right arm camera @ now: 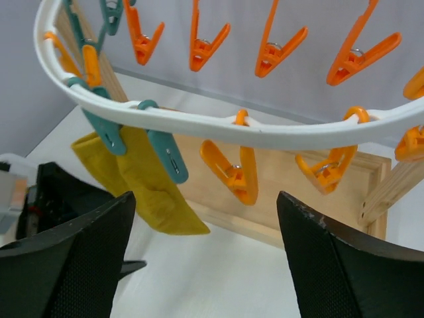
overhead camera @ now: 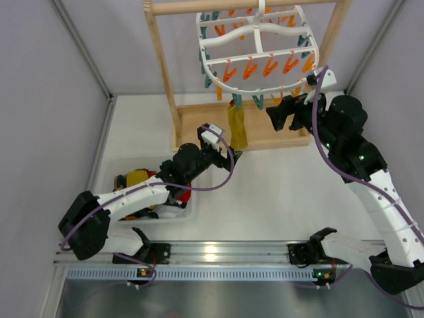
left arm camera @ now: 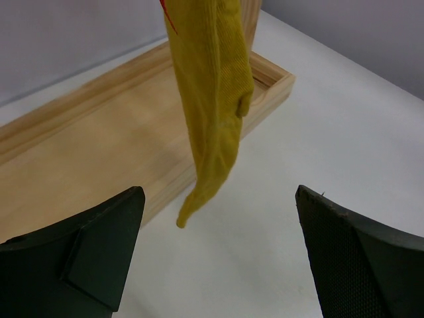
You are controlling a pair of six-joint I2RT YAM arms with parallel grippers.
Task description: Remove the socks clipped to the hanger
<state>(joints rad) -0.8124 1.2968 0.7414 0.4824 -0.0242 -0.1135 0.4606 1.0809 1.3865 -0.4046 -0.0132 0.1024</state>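
A mustard yellow sock (overhead camera: 237, 126) hangs from a teal peg at the front of the white oval hanger (overhead camera: 258, 40). In the right wrist view the yellow sock (right arm camera: 139, 179) hangs under teal pegs (right arm camera: 165, 152) on the hanger rim (right arm camera: 265, 132). My left gripper (overhead camera: 228, 156) is open just below and in front of the sock (left arm camera: 212, 106), whose tip dangles ahead of the jaws without touching them. My right gripper (overhead camera: 281, 116) is open under the hanger's right front edge, with an empty orange peg (right arm camera: 242, 175) hanging ahead of its jaws.
The light wooden stand (overhead camera: 162, 73) carries the hanger, and its flat base (overhead camera: 199, 116) lies under the sock. A translucent bin (overhead camera: 109, 172) at the left holds red and yellow socks (overhead camera: 136, 177). Grey walls close in on both sides.
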